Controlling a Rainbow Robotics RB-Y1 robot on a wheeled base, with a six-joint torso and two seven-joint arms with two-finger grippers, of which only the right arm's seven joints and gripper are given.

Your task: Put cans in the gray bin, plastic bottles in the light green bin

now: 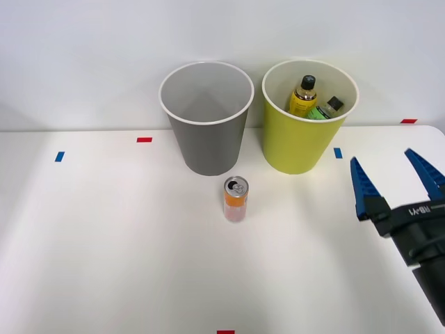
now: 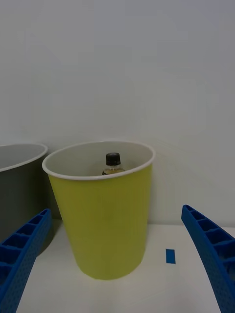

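An orange can (image 1: 236, 199) with a silver top stands upright on the white table, in front of the gray bin (image 1: 206, 118). To the right of it stands the light green bin (image 1: 306, 142) (image 2: 105, 222). Inside that bin lean a yellow-labelled plastic bottle (image 1: 304, 97) with a black cap (image 2: 113, 158) and a smaller green bottle (image 1: 327, 108). My right gripper (image 1: 398, 177) (image 2: 117, 274) hovers open and empty at the right of the table, well right of the can, facing the light green bin. The gray bin's edge (image 2: 19, 195) shows beside it.
Small blue tape marks (image 1: 338, 153) (image 1: 59, 156) (image 2: 170, 256) and red ones (image 1: 144, 140) (image 1: 408, 121) (image 1: 225, 332) lie on the table. A plain white wall stands close behind the bins. Open tabletop spreads left of and in front of the can.
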